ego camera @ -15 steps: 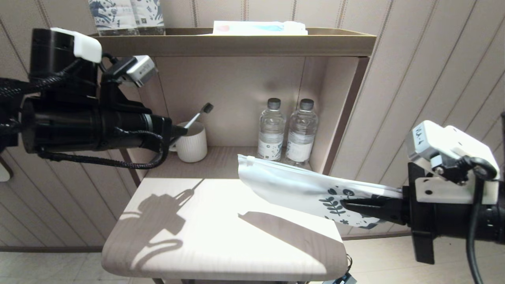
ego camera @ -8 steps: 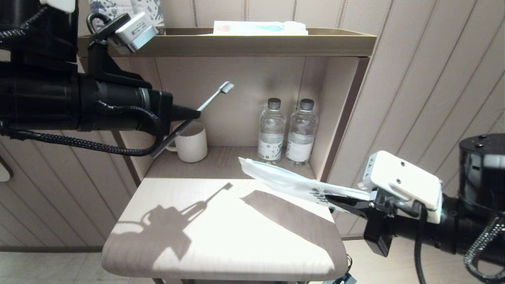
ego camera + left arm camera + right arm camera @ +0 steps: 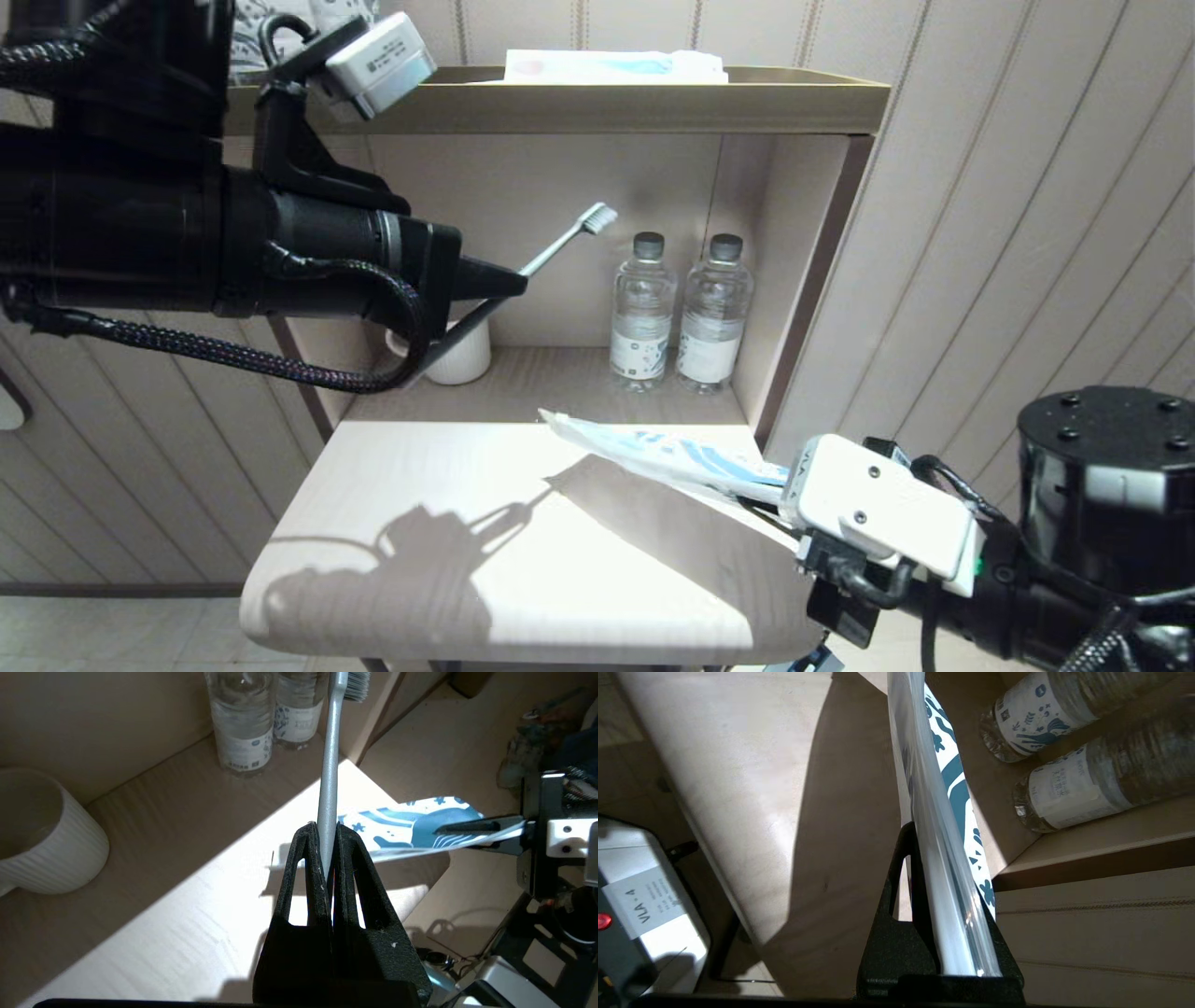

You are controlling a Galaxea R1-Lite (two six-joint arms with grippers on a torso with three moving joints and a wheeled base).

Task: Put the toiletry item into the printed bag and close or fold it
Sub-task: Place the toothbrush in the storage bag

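Both arms have shifted: the left gripper (image 3: 509, 280) has carried the toothbrush (image 3: 560, 245) rightward, and the printed bag (image 3: 667, 455) has sunk nearly edge-on above the table (image 3: 373, 523).

Left jaws clench the handle, its lower end sticking out below them; the right gripper (image 3: 945, 952) pinches the bag, fingers hidden in the head view.

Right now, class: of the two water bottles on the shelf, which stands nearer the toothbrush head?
The left bottle; the toothbrush head points toward it, while the right bottle stands by the shelf's side wall.
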